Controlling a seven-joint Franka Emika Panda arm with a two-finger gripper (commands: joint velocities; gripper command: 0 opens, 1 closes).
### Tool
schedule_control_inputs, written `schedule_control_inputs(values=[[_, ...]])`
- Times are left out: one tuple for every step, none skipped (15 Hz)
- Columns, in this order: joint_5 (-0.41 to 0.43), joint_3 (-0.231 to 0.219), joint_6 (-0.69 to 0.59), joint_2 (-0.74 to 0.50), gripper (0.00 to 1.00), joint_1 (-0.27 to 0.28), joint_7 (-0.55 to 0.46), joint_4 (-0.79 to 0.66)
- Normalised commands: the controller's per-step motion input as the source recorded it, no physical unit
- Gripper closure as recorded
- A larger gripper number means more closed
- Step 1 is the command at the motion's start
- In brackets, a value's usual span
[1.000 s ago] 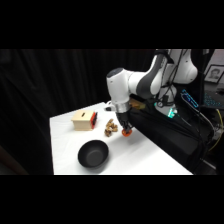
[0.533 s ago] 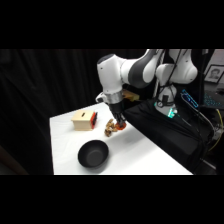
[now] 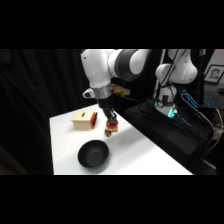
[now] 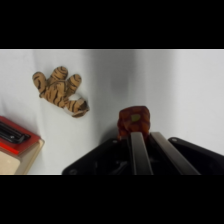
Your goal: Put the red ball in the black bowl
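In the wrist view the red ball [image 4: 133,119] sits at the tips of my two fingers [image 4: 138,150], with my gripper [image 4: 135,131] shut on it well above the white table. From the side, my gripper [image 3: 111,122] hangs right of the tan box, a reddish spot at its tip. The black bowl [image 3: 93,153] rests on the table nearer the front, down and left of the gripper, with nothing in it. It is out of the wrist view.
A brown striped lumpy toy [image 4: 60,91] lies on the table close to the ball; from the side the toy [image 3: 108,133] is right under the gripper. The tan box with a red mark [image 3: 83,120] stands at the back left; the box [image 4: 15,147] fills the wrist view's lower-left corner.
The arm's upper links have swung left over the table. The gripper has shifted slightly left and up, staying beside the box above the brown toy.
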Motion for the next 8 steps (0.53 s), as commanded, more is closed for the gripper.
schedule_control_inputs(values=[[-0.045, -0.020, -0.27, 0.37, 0.95, -0.045, -0.05, 0.60], [-0.049, -0.023, -0.25, 0.37, 0.95, -0.047, -0.06, 0.60], [-0.033, -0.019, -0.23, 0.37, 0.95, -0.054, -0.08, 0.61], [-0.025, -0.013, -0.22, 0.36, 0.95, -0.056, -0.09, 0.60], [-0.030, -0.012, -0.19, 0.36, 0.95, -0.053, -0.09, 0.60], [-0.017, -0.004, -0.16, 0.35, 0.95, -0.052, -0.10, 0.60], [-0.016, 0.001, -0.14, 0.34, 0.95, -0.046, -0.10, 0.58], [-0.015, 0.004, -0.12, 0.34, 0.95, -0.041, -0.10, 0.56]])
